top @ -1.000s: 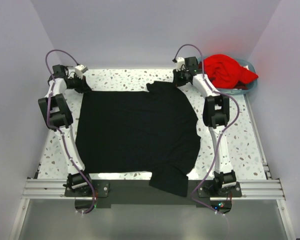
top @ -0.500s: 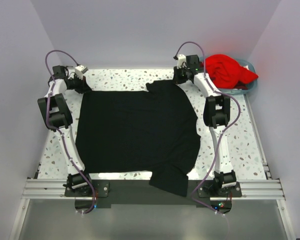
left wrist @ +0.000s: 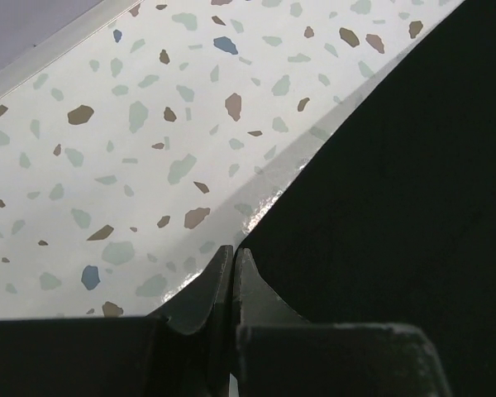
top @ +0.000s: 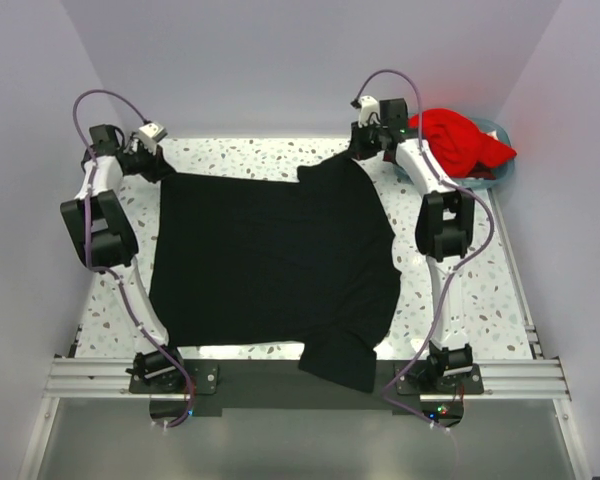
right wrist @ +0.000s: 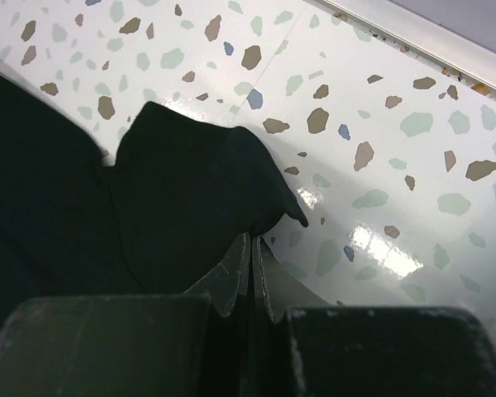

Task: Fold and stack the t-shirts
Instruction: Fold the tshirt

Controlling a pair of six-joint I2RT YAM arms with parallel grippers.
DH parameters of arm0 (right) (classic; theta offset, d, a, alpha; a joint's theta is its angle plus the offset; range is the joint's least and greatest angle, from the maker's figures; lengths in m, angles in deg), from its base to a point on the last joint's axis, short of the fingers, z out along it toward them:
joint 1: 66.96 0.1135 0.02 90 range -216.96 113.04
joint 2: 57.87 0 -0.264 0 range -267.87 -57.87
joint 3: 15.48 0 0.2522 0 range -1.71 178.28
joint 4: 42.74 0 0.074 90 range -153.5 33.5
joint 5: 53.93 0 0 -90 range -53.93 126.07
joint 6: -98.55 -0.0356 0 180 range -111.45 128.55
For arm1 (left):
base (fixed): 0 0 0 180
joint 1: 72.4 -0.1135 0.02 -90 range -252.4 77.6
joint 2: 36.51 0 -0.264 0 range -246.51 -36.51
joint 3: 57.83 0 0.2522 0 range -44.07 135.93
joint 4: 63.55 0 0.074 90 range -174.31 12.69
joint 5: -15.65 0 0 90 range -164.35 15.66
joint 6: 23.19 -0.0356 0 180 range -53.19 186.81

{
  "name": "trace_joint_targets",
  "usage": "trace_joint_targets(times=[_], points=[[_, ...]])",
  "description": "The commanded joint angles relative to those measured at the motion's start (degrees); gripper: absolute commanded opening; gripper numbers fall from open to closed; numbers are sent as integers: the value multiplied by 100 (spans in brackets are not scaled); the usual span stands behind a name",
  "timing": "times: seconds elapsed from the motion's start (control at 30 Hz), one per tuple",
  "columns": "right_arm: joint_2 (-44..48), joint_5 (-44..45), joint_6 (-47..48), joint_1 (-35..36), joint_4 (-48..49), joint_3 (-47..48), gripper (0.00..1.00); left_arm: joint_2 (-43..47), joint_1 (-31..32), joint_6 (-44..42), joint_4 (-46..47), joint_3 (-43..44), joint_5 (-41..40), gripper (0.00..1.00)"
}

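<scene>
The black t-shirt (top: 270,260) lies spread flat over most of the speckled table (top: 480,285), with one sleeve hanging over the near edge. My left gripper (top: 161,166) is shut on its far left corner; the left wrist view shows the jaws (left wrist: 233,253) closed at the cloth's edge (left wrist: 397,207). My right gripper (top: 361,152) is shut on the far right part of the shirt; the right wrist view shows the jaws (right wrist: 254,241) pinching a raised fold of black cloth (right wrist: 182,190). The red t-shirt (top: 450,140) lies crumpled in the basket at the far right.
The light blue plastic basket (top: 500,172) stands at the far right corner, just beyond my right arm. Lilac walls close in the table on three sides. A metal rail (top: 300,375) runs along the near edge by the arm bases.
Both grippers have moved up, drawing the shirt's far edge with them. The left arm has swung outward to the left.
</scene>
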Motion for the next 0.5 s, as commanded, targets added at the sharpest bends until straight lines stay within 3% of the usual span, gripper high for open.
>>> trace_joint_targets(times=[0.0,0.27,0.47], points=[[665,-153,160,-70,112,-209,0,448,-148,-370,104,-167,283,0],[1446,-241,283,-88,-21,-1070,0,870,-288,-1223,-459,-572,476,0],[2124,-232,371,-88,-3,-1835,0,1590,-420,-1662,-345,-1450,661,0]])
